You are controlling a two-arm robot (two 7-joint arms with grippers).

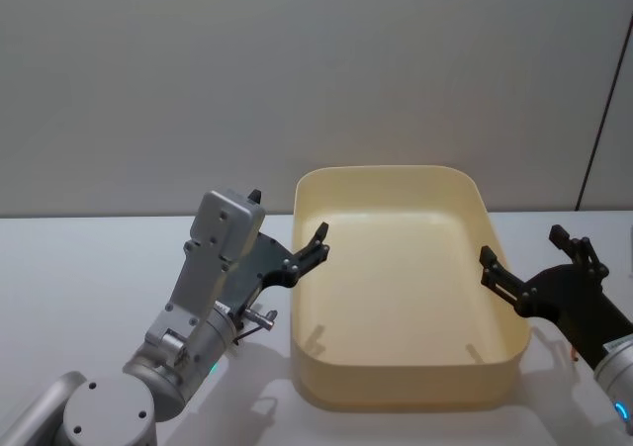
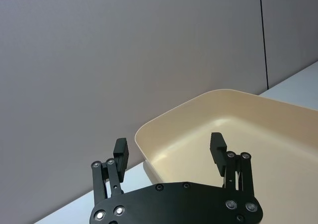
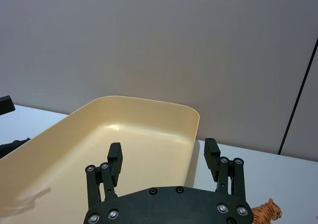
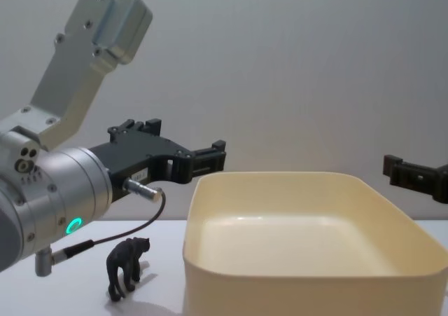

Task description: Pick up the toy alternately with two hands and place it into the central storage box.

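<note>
**Operator:** What sits closest to you?

**Robot:** Low in the left of the chest view, a small black animal figure (image 4: 127, 265) stands on the white table (image 1: 79, 268). It is just beside the left wall of the central storage box (image 4: 308, 295), with a gap between them. My left wrist hangs above it.

**Operator:** And the left gripper itself?

**Robot:** My left gripper (image 2: 169, 144) is released, its jaws spread wide with nothing between them. It is raised above the box's left rim and points toward the middle of the frame. So the figure lies below and behind my fingertips, toward the bottom left corner.

**Operator:** How is the figure turned?

**Robot:** I see it mostly from behind, head pointing away from me and a little toward the box. I judge that its body runs mostly away from me, so a grip would close across that line.

**Operator:** What about the right side?

**Robot:** My right gripper (image 3: 163, 150) is also released and empty, held at the box's right rim. An orange tiger figure (image 3: 266, 213) lies in the lower right corner of the right wrist view. It is on the table outside the box, near that gripper's base.

**Operator:** And farther out?

**Robot:** The box has no toy in it. Beyond it is the grey wall (image 1: 297, 70).

**Operator:** Which arm takes which toy?

**Robot:** The left is nearer the black figure and the right is nearer the tiger. I judge that either arm must draw back and tip downward first.
</note>
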